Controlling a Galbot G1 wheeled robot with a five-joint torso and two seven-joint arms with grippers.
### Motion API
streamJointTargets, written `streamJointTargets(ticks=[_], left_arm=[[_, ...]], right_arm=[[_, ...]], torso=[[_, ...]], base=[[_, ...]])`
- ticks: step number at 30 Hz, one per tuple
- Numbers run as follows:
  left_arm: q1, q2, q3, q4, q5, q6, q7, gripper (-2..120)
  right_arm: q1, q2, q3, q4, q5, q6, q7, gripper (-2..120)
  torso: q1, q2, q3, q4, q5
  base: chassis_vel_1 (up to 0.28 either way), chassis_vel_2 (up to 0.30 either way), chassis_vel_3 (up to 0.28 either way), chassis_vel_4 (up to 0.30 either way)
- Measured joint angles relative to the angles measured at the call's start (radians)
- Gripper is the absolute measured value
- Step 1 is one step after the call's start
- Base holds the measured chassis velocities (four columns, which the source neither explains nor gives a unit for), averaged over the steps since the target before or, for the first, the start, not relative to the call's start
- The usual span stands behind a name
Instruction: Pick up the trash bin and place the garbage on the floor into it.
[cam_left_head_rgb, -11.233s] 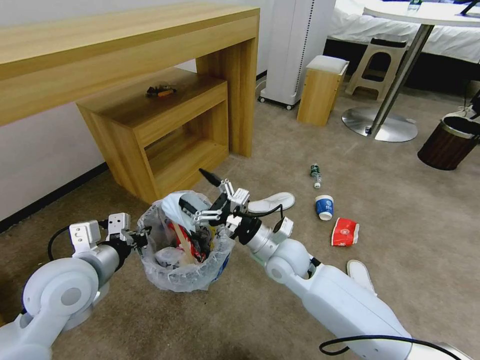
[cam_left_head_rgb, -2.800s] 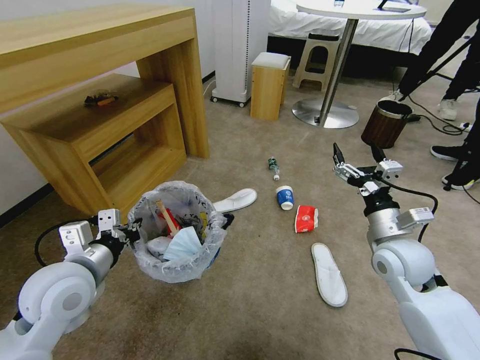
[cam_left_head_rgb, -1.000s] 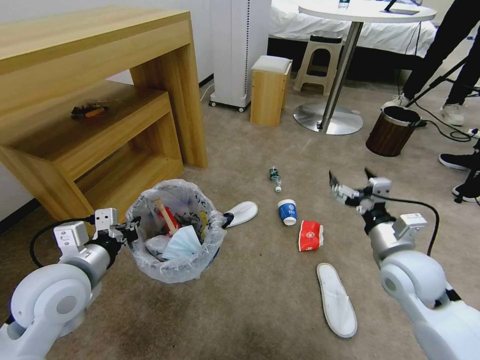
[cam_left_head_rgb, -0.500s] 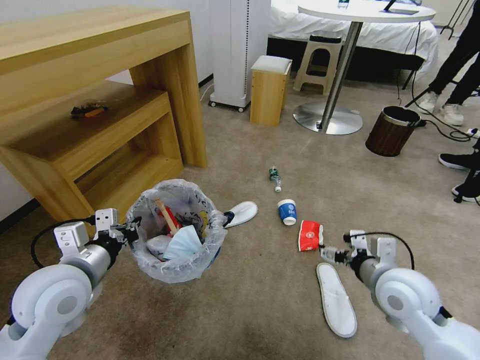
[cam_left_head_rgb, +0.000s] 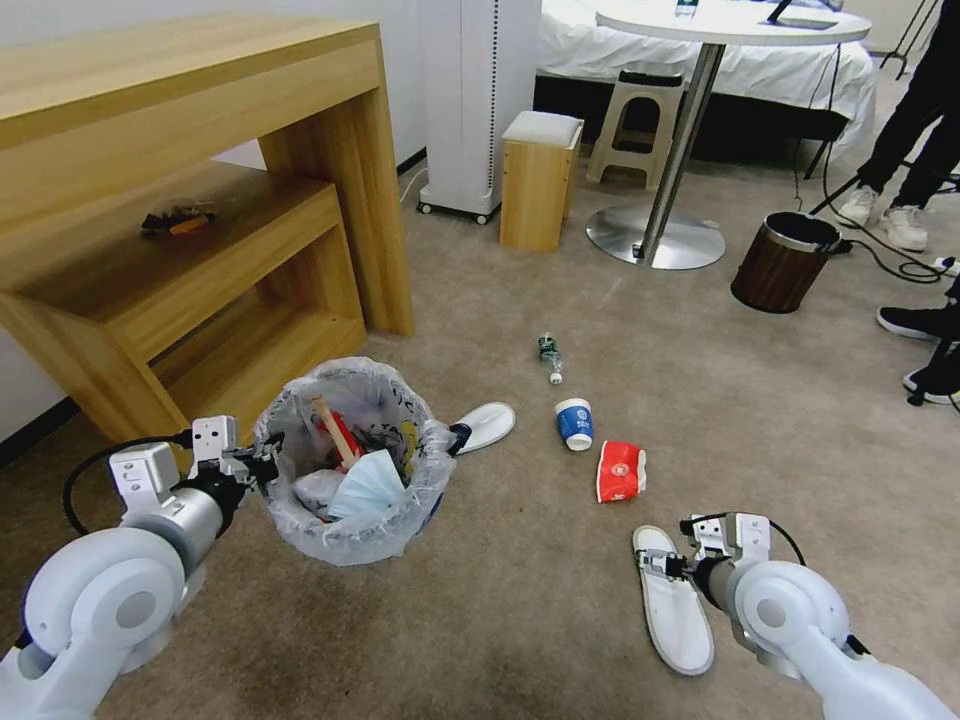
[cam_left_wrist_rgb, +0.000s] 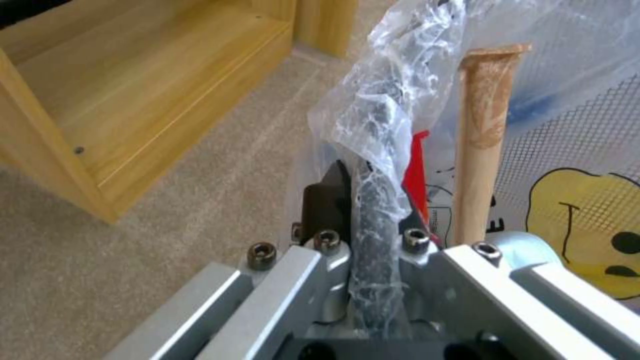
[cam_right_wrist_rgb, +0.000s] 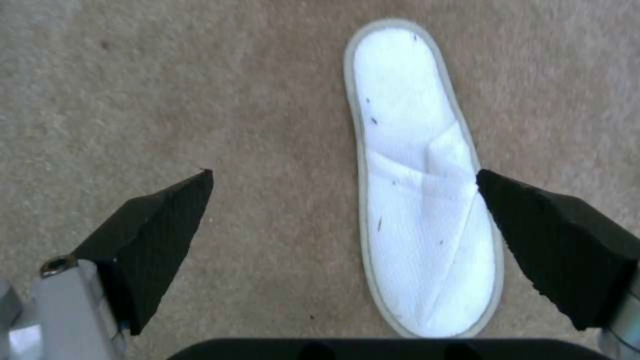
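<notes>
The small round light-coloured trash bin (cam_left_head_rgb: 352, 470), lined with a crinkled translucent white plastic bag, is held at its rim by the left gripper (cam_left_head_rgb: 262, 466); in the left wrist view the jaws are seen clamped on the bag-covered rim (cam_left_wrist_rgb: 373, 220). The bin is at the robot's left front, close to the low wooden shelf unit (cam_left_head_rgb: 170, 290), and several items are already inside, among them a wooden stick (cam_left_head_rgb: 330, 432) and a pale blue face mask (cam_left_head_rgb: 365, 485).

The right gripper (cam_left_head_rgb: 655, 565) is lowered over the near white flat slipper (cam_left_head_rgb: 672, 598) on the beige short-pile carpet floor (cam_left_head_rgb: 520, 620). In the right wrist view the black jaws are spread wide apart, one pad at the slipper's edge and the other over bare carpet (so the grip is not centred on the slipper). Contact with the slipper cannot be confirmed.

Step in hand, as judged: grasp of the near slipper. A sideways shift is advised so that the slipper lies between both pads, followed by a descent until the tips press into the pile, then closure across the narrow width. The thin fabric is expected to fold, so a pinch at the raised upper strap would likely hold better.

Still on the floor: second white slipper (cam_left_head_rgb: 485, 425), blue paper cup (cam_left_head_rgb: 574, 423), crushed red paper cup (cam_left_head_rgb: 620, 470), small bottle (cam_left_head_rgb: 549, 357).
</notes>
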Motion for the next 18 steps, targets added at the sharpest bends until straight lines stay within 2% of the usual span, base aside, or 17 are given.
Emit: streamJointTargets(ticks=[18], left_arm=[[-0.006, -0.001, 0.005, 0.009, 0.003, -0.001, 0.004, 0]], right_arm=[[0.007, 0.024, -0.053, -0.101, -0.035, 0.006, -0.005, 100]], torso=[[0.0, 0.0, 0.0, -0.0001, 0.0001]], base=[[0.0, 0.0, 0.0, 0.0]])
